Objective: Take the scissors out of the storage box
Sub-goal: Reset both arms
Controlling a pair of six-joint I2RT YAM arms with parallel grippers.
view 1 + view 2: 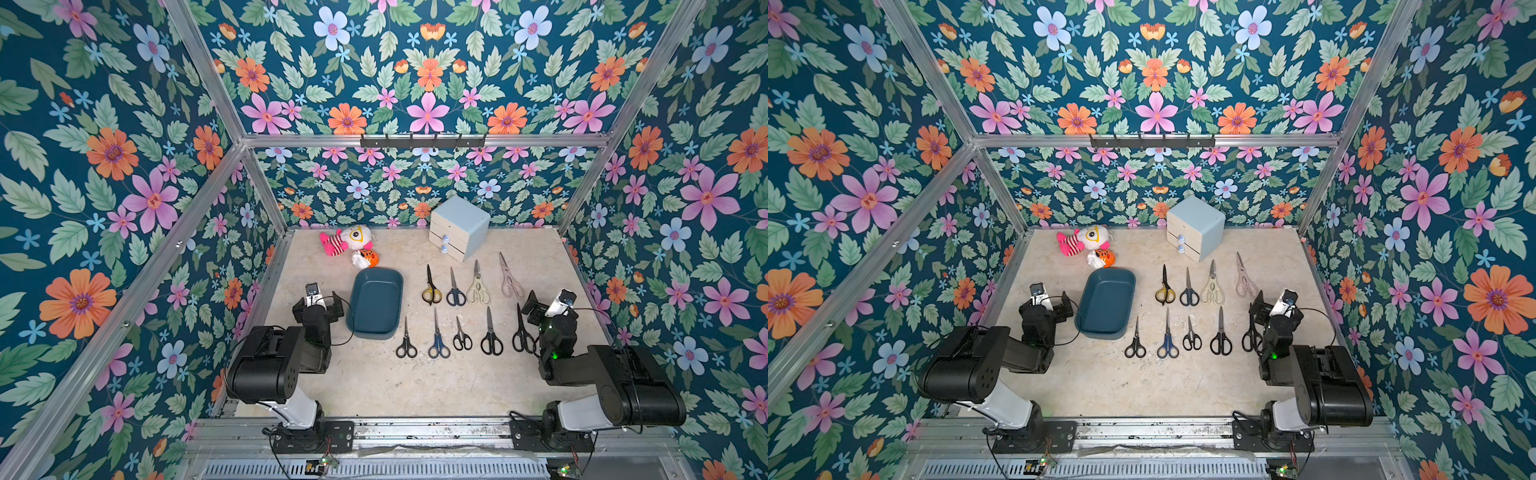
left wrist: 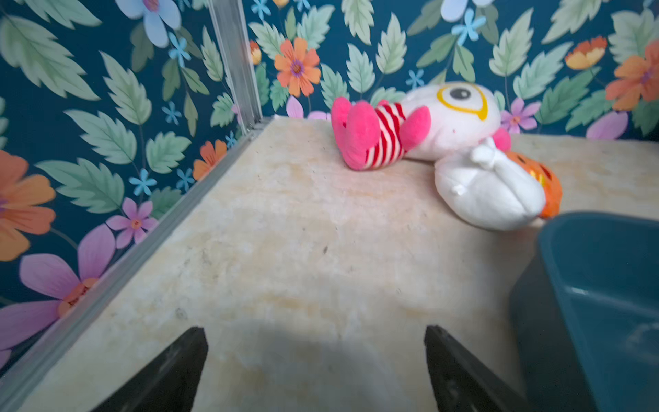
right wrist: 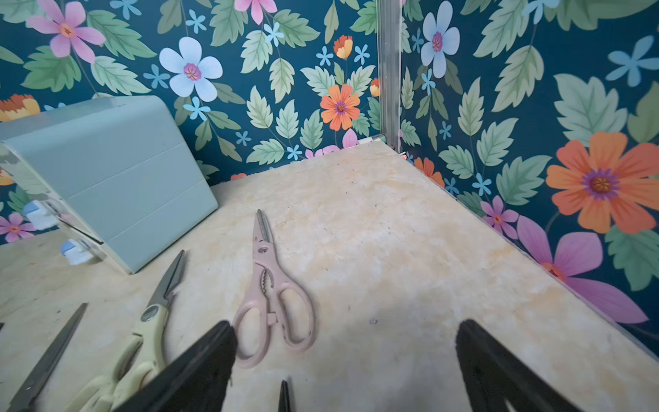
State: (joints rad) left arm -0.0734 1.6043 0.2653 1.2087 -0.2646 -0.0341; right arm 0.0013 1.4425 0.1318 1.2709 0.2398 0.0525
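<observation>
The teal storage box (image 1: 376, 303) (image 1: 1105, 302) sits left of centre, with nothing inside it in both top views. To its right, several scissors lie flat on the table in two rows. Yellow-black (image 1: 431, 289), cream (image 1: 478, 286) and pale pink (image 1: 510, 278) pairs lie in the far row. Black (image 1: 406, 343) and blue (image 1: 439, 340) pairs lie in the near row. My left gripper (image 1: 318, 303) (image 2: 315, 331) stands open just left of the box (image 2: 606, 303), holding nothing. My right gripper (image 1: 550, 308) (image 3: 346, 326) is open and empty, beside the pink scissors (image 3: 271, 296).
A pale blue drawer cube (image 1: 459, 226) (image 3: 117, 178) stands at the back, behind the scissors. Plush toys (image 1: 353, 245) (image 2: 428, 121) lie at the back, just behind the box. Flowered walls and metal rails close in the table on three sides.
</observation>
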